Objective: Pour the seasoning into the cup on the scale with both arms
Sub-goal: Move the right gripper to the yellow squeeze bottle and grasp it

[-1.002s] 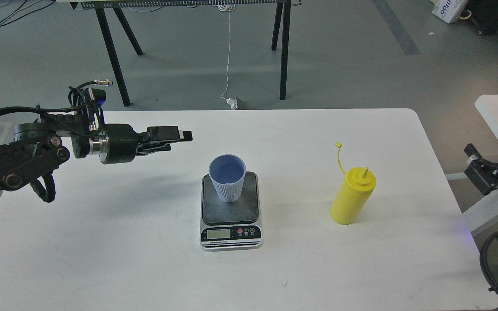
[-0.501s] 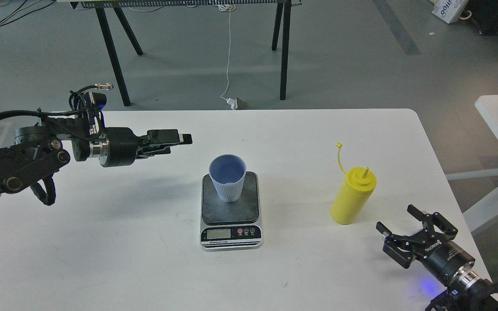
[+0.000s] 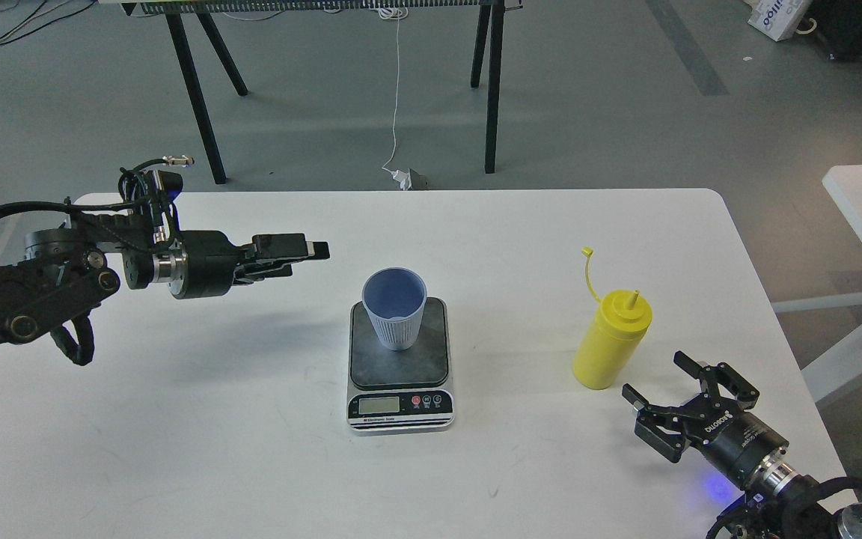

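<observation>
The yellow squeeze bottle (image 3: 610, 340) stands upright on the white table (image 3: 251, 449), right of the blue cup (image 3: 394, 308) on the scale (image 3: 399, 404). The right gripper (image 3: 659, 403), fingers spread wide, sits just beside it, lower-right. The left gripper (image 3: 304, 252) is farther; cannot tell its opening.

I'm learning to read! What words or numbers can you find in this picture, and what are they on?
"ROBOTIQ": white letters on the right pincer, hard to make out.
Scale: a line of print under its display, too small to read; the display shows no digits I can see.
Box on the floor: blue letters, cut off, unreadable.
Yellow bottle and blue cup: no writing.
</observation>
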You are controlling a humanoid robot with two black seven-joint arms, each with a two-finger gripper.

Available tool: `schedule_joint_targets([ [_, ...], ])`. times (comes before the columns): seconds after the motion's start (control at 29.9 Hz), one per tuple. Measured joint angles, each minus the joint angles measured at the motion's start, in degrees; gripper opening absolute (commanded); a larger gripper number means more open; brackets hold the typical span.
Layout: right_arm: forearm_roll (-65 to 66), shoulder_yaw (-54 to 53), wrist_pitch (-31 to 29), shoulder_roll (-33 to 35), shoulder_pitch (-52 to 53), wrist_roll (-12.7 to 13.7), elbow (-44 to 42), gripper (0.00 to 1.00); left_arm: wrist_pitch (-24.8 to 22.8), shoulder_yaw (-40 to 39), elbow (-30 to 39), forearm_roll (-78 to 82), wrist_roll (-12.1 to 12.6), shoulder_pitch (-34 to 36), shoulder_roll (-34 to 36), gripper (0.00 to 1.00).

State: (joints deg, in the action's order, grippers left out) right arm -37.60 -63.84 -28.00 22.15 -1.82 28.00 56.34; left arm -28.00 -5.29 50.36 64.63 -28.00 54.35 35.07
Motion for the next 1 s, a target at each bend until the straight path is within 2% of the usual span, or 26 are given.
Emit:
schedule_joint_targets([
  [0.8,6.1,0.3,0.0,-9.2,10.2,0.0,-11.7,0.98,0.0,0.1,-0.1,0.2,0.0,-1.2,0.1,1.0],
  [0.94,7.3,0.3,0.0,-10.4,11.9,0.0,-13.6,0.95,0.0,0.1,-0.1,0.2,0.0,-1.4,-0.1,1.0],
  [1.0,7.6,0.3,0.0,-10.7,12.7,0.0,-14.1,0.89,0.0,0.1,-0.1,0.2,0.0,-1.4,-0.1,1.0],
])
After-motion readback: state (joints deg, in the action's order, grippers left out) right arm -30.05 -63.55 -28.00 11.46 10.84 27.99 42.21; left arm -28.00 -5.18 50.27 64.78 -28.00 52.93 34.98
